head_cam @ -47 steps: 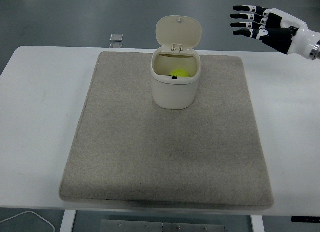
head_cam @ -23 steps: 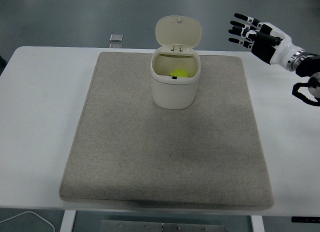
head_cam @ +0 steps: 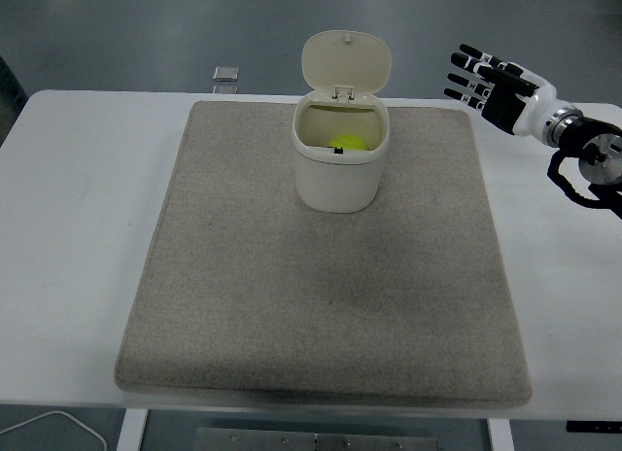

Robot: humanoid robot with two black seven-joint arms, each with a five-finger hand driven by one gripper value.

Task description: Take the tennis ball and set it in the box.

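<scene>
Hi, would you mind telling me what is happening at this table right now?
The tennis ball already lies inside the cream box, whose lid stands open, on the grey mat. The robot's right hand hovers over the table's far right corner, fingers spread and holding nothing. Nothing is being handled now.

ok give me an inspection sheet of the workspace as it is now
surface: white table with a grey mat covering its middle
job's things: tennis ball already inside the box, which stands upright on the far part of the mat with its lid flipped open
clutter: small clear item past the table's far edge
grippers: right hand over the table's far right corner, fingers spread, holding nothing; left hand not in view
cables: white cable below the near left edge; black cable loop at the right wrist
surroundings: grey floor; nothing else seen
</scene>
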